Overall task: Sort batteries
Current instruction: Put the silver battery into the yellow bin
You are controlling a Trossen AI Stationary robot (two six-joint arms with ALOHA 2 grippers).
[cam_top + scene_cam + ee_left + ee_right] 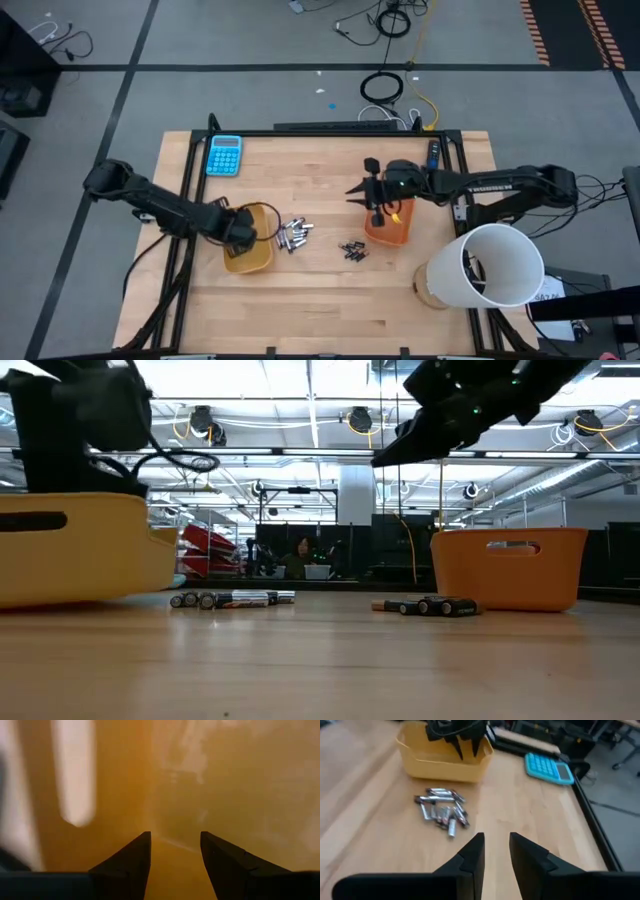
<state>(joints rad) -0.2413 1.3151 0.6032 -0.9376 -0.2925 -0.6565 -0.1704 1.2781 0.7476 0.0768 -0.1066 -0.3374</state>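
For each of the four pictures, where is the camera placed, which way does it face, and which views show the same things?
High: overhead, facing down; both arms, left gripper in yellow plastic tray, right gripper over orange plastic tray.
Low: tabletop height, level; both trays, arms above.
Left wrist: inside yellow tray, own open fingers.
Right wrist: above wooden table, own parted fingers.
Shared: high and right wrist show the silvery-grey batteries and blue calculator.

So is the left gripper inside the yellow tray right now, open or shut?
Inside and open. The left gripper hangs within the yellow tray; its wrist view shows only yellow walls beyond parted fingers, nothing between them.
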